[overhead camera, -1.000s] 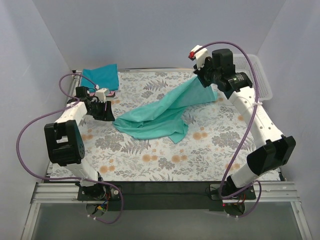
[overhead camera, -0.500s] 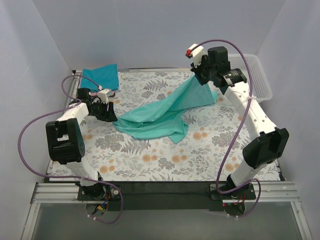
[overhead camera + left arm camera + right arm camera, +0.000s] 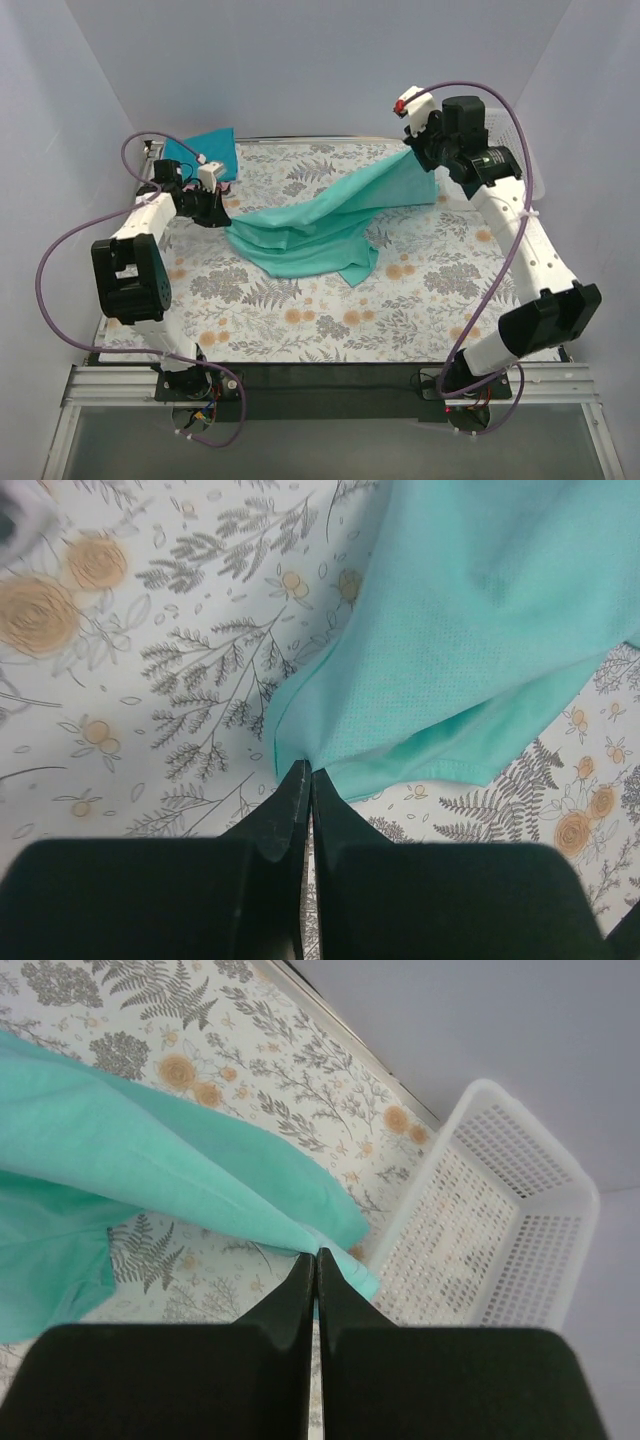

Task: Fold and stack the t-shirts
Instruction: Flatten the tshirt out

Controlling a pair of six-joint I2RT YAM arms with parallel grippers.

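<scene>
While left claw point(image 3: 308, 772) and right claw point(image 3: 316, 1256) pinch the sea-green t-shirt point(image 3: 320, 228), a teal-blue t-shirt point(image 3: 206, 152) and mesh basket point(image 3: 500, 1210) flank it.

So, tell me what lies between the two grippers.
The sea-green t-shirt, its ends pinched in left gripper and right gripper; top view shows it.

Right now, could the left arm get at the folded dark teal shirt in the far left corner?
Probably yes: the dark teal shirt lies just beyond the left end effector with nothing between them. But that end effector is shut on the sea-green shirt, so it must release first.
</scene>
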